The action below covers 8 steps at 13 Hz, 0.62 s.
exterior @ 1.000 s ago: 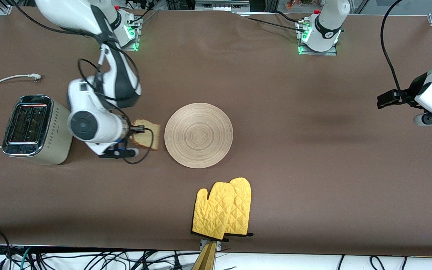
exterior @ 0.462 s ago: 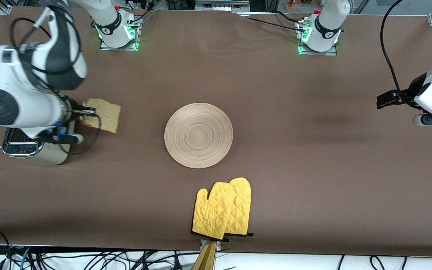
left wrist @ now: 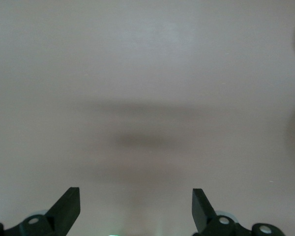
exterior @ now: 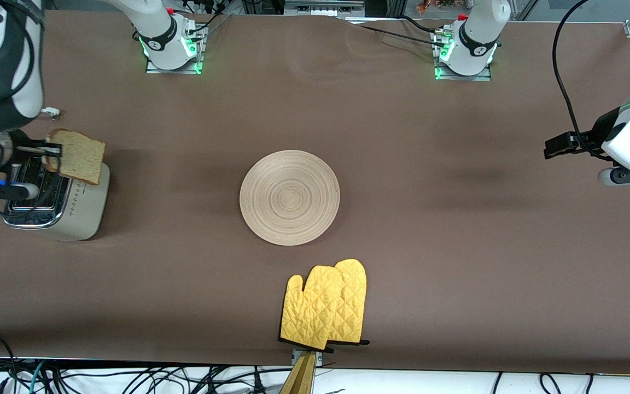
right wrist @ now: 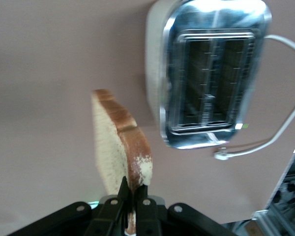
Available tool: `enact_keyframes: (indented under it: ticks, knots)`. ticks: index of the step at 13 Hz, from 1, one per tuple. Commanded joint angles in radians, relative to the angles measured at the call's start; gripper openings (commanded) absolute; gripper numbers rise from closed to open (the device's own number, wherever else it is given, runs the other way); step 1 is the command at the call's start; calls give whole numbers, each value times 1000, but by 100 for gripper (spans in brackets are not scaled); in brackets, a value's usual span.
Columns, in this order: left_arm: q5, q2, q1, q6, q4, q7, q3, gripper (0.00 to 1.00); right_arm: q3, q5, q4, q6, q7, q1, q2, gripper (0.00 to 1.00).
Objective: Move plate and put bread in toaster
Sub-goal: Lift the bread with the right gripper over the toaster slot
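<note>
My right gripper is shut on the crust edge of the bread, a square light brown slice held on edge in the air. The slice hangs over the toaster's edge that faces the plate, beside its slots rather than over them. The cream-white toaster stands at the right arm's end of the table, both chrome-rimmed slots empty. The round light-wood plate lies bare at mid-table. My left gripper waits open over bare table at the left arm's end, nothing between its fingers.
A yellow oven mitt lies nearer the front camera than the plate, by the table's edge. The toaster's white cord loops off its outer end, with its plug on the table.
The right arm has lifted the bread from beside the plate and carried it toward the right arm's end, up to the toaster. The left arm has barely moved.
</note>
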Motion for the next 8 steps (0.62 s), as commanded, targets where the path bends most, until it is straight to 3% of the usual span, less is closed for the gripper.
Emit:
enact_keyframes:
  ticks: [1,3,8]
  knots:
    - [-37,8,9,5,34,3,-2,100,-60,-24,25,-16,-107,5,4,0]
    - [-40,7,9,5,34,0,-2,100,-86,-49,25,33,-148,0,15,0]
    - [-40,1,9,-13,34,-2,-8,100,-86,-87,25,127,-239,-66,49,0]
